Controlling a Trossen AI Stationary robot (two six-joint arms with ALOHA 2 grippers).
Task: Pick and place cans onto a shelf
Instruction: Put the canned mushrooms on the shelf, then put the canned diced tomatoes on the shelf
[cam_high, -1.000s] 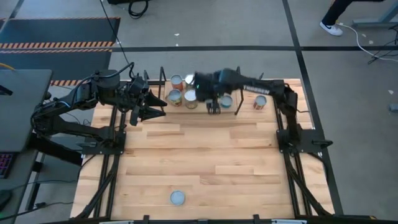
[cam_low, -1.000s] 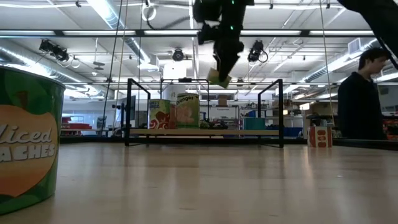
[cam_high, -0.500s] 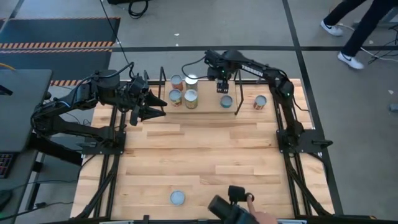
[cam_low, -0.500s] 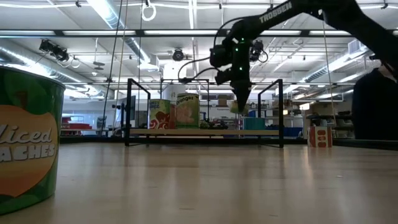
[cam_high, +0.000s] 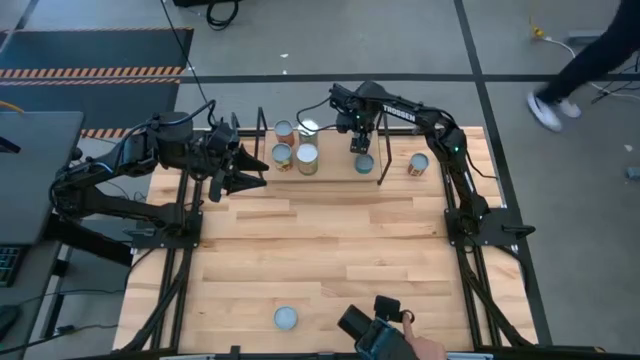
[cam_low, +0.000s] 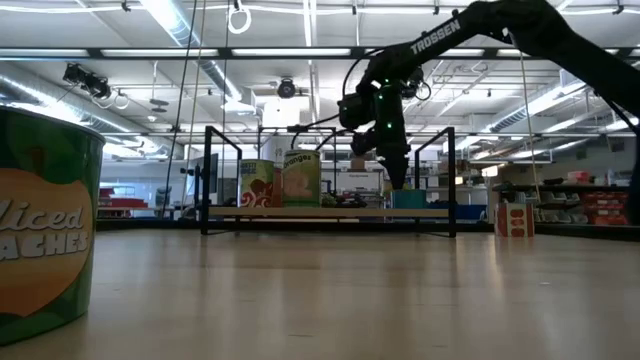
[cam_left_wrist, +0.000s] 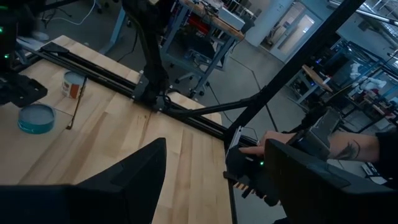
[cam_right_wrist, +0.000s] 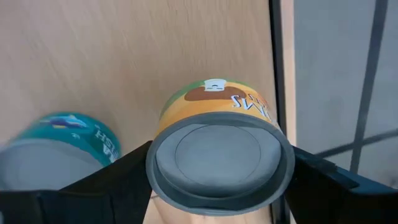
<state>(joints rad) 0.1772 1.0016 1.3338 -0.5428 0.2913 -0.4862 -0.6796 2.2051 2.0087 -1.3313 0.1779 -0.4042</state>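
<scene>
Cans first: where do they stand, and what have you got in hand?

Several cans (cam_high: 307, 157) are grouped at the left end of the shelf (cam_low: 330, 212), and a teal can (cam_right_wrist: 62, 143) sits further along it. One orange-red can (cam_high: 418, 164) stands on the bench (cam_high: 320, 250) off the shelf's right end, and another can (cam_high: 286, 318) waits near the front edge. Your right pincer (cam_high: 360, 143) is over the shelf, closed around a yellow-labelled can (cam_right_wrist: 221, 155), top facing the wrist camera. The left pincer (cam_high: 250, 170) waits spread wide at the left side of the bench.

Is the yellow one down yet?

You cannot tell from these views whether its base touches the board. I'd treat it as not yet seated.

So how should you finish?

Lower straight down and slowly, keeping the can upright. The teal can is just beside it on one side and a black upright (cam_right_wrist: 273, 62) runs close on the other, so don't drift sideways. Judge contact from the low view. Once it rests, part the fingers only enough to clear the label, since wide fingers could nudge the teal can. Then lift vertically before swinging away.

What could go wrong?

Releasing too high; the can may tip or roll off the narrow board.
</scene>
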